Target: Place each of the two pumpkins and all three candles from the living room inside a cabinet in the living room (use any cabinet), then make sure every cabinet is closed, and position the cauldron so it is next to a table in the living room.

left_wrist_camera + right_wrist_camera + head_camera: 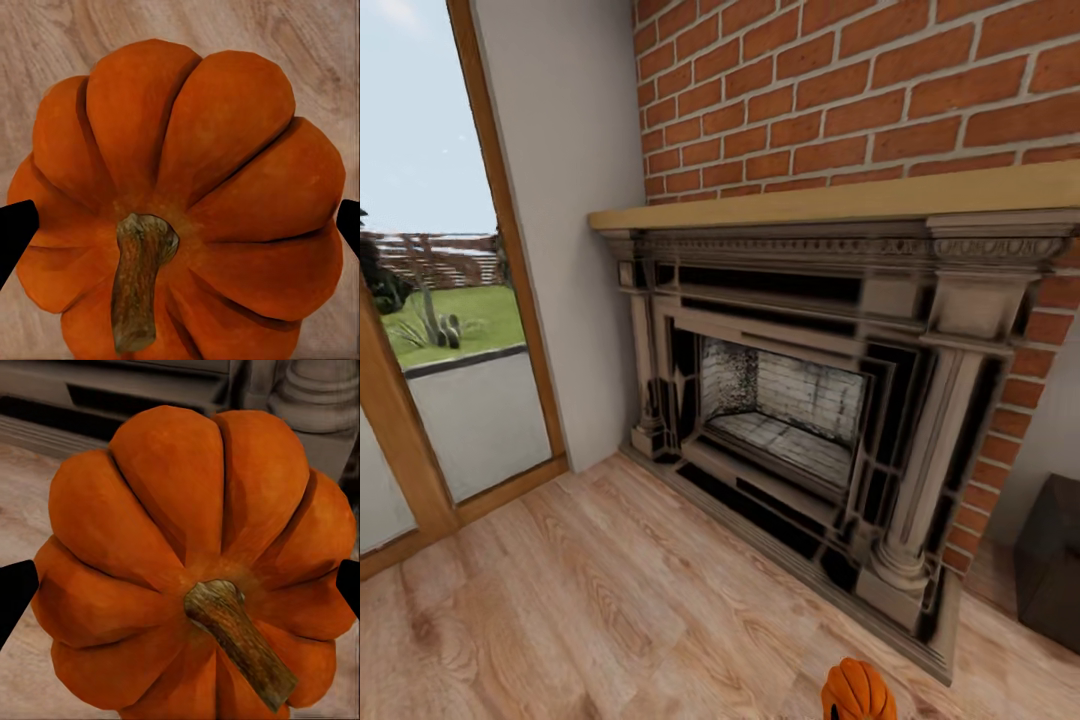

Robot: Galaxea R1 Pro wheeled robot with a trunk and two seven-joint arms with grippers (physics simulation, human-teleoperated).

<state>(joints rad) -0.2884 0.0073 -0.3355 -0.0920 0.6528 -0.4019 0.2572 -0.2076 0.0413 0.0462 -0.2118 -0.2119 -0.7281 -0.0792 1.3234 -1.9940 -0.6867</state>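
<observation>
Pumpkin (pixel 187 202), orange, ribbed, stem toward lens: clamped between left gripper (pixel 180 225) fingertips at both flanks, above wood floor (pixel 45 30). Second pumpkin (pixel 199 562): held likewise by right gripper (pixel 180 589), fireplace (pixel 150 390) base behind. Head view: fireplace, brick wall (pixel 840 90), glass door (pixel 430 300), one pumpkin at the frame's lower edge; dark cabinet (pixel 1052 560) corner beside the fireplace.

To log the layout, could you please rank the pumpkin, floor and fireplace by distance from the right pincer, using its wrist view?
1. Pumpkin: between the right pincer fingers, stem facing the camera.
2. Floor: behind the pumpkin.
3. Fireplace: farthest, beyond the floor, its column base at one corner.
</observation>
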